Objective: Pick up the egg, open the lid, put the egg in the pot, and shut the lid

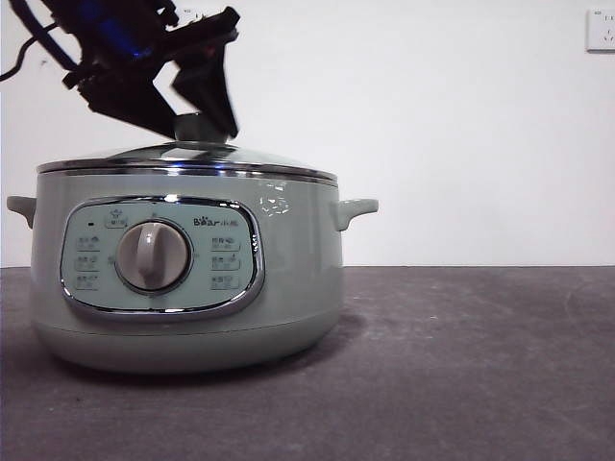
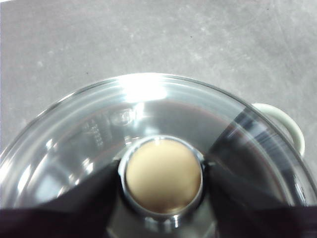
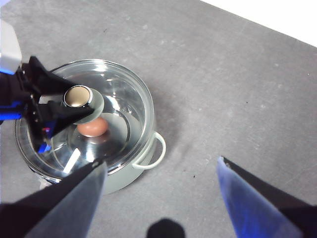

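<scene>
The pale green pot (image 1: 288, 279) stands at the left of the table with its dial facing the front view. The glass lid (image 1: 192, 157) lies on the pot's chrome rim. My left gripper (image 1: 199, 123) comes down from the upper left, and its black jaws are open around the lid's knob (image 2: 162, 174). In the right wrist view the reddish-brown egg (image 3: 92, 127) shows through the glass, lying inside the pot (image 3: 148, 158), below the left gripper (image 3: 74, 99). My right gripper (image 3: 159, 163) hangs high above the table beside the pot, open and holding nothing.
Dark grey table (image 1: 461, 365) stretches to the right of the pot. A white wall stands behind, with a socket (image 1: 601, 29) at its upper right. One side handle (image 1: 354, 211) sticks out of the pot toward the bare side.
</scene>
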{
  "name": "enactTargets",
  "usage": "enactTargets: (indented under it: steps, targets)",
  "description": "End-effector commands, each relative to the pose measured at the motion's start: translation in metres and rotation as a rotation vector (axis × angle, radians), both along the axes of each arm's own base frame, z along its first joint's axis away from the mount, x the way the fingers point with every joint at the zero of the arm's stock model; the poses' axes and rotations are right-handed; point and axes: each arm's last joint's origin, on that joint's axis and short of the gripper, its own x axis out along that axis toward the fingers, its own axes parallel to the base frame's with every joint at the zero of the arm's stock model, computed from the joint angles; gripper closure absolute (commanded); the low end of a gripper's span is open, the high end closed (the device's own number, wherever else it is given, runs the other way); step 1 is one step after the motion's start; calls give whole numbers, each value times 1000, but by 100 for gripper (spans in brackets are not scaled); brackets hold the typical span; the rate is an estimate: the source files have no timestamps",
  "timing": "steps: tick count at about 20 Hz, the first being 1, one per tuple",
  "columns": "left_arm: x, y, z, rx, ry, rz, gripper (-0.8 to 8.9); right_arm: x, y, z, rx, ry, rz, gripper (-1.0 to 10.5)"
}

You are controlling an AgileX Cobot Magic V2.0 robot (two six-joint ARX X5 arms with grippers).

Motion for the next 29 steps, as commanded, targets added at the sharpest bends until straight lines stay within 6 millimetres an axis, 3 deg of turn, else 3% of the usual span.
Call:
enactTargets:
  steps: [1,6,11,14,16,18,23,29]
  targets:
    - [2,-1,9,-37,-68,4,404,0,0,1,8,-1,-8,572]
    - [-4,3,46,-49,-95,2,405,-1,-1,-2,-19,18,0,572]
    - [-37,21,86,-41,-95,-32,413,-2,-6,-16,-40,48,-12,579]
    - [-65,38,97,3,-92,-46,626,-5,-8,-34,-27,35,-12,785]
    - [-78,47,97,65,-72,-45,840,-10,-12,-48,-13,17,-12,903]
    - [-89,54,97,80,-65,-50,822,-16,-17,-64,13,-15,-13,956]
    - [-111,66,88,23,-155,-48,822,-34,-32,-108,120,-143,-14,956]
    - [-133,76,34,-54,-275,-61,822,-56,-50,-159,235,-277,-11,956]
